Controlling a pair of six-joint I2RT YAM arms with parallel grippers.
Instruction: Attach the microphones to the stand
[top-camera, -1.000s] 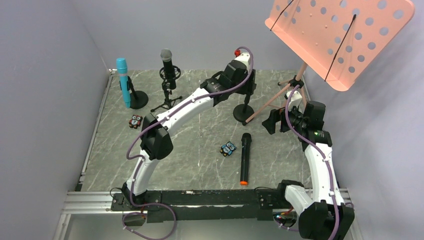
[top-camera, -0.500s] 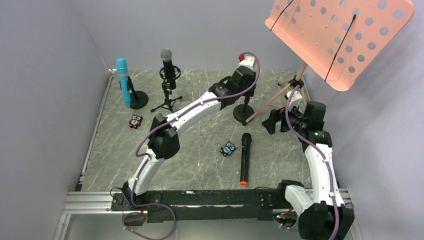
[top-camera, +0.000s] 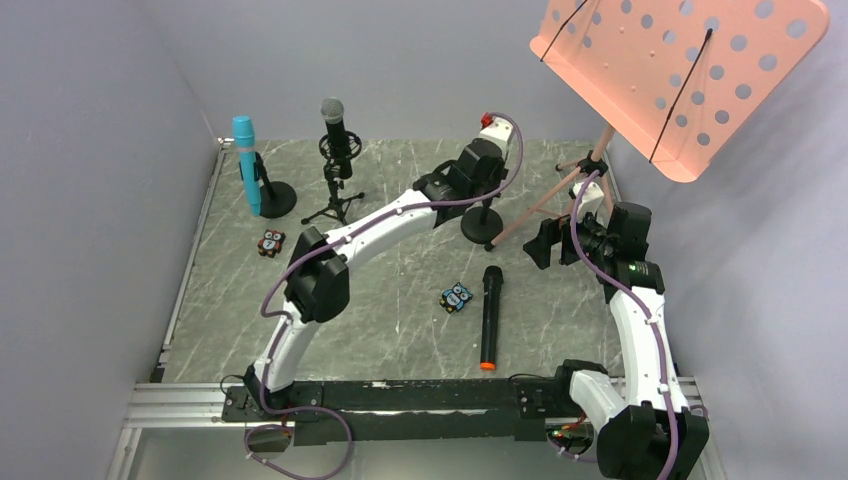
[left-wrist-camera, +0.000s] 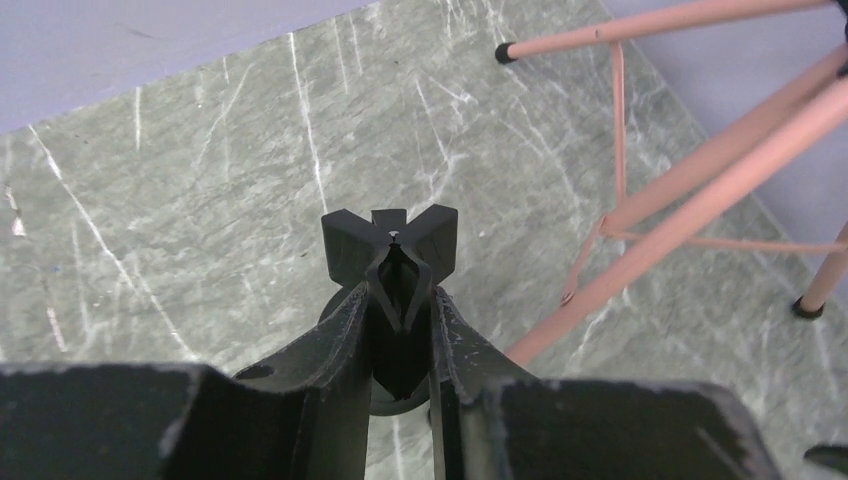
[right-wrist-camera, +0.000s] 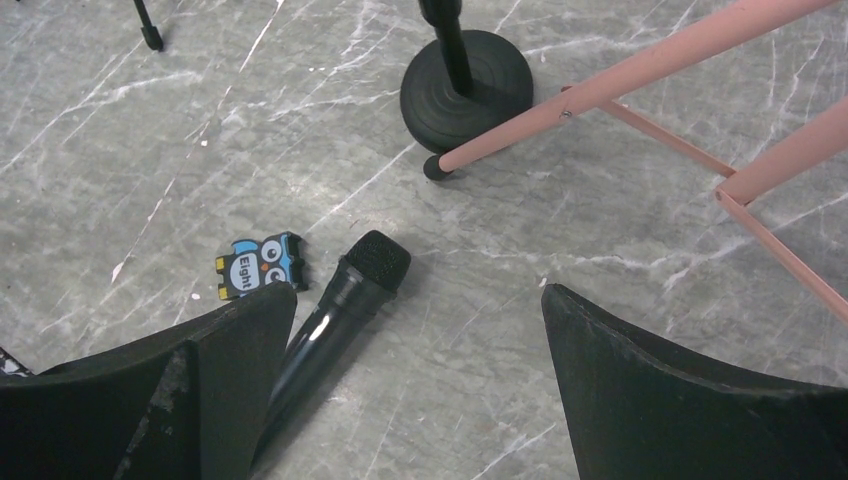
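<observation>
The all-black microphone with the orange end ring (top-camera: 489, 315) lies flat on the table and also shows in the right wrist view (right-wrist-camera: 335, 315). The light blue microphone (top-camera: 244, 160) sits in a round-base stand at the far left. The black microphone with the silver mesh head (top-camera: 335, 125) sits in a tripod stand. A third black stand (top-camera: 480, 226) has an empty clip (left-wrist-camera: 390, 240). My left gripper (top-camera: 486, 180) (left-wrist-camera: 400, 310) is shut on that clip from the side. My right gripper (top-camera: 543, 243) (right-wrist-camera: 420, 300) is open and empty, above and right of the lying microphone's head.
A pink music stand (top-camera: 680, 70) rises at the far right, and its legs (right-wrist-camera: 640, 80) splay close beside the third stand's base (right-wrist-camera: 465, 85). A blue owl figure (top-camera: 456, 297) lies left of the lying microphone. A second owl figure (top-camera: 270, 242) lies near the left stands.
My left gripper has closed on the third stand's clip, and the stand's base has slid slightly left. The right arm and the lying microphone have not moved.
</observation>
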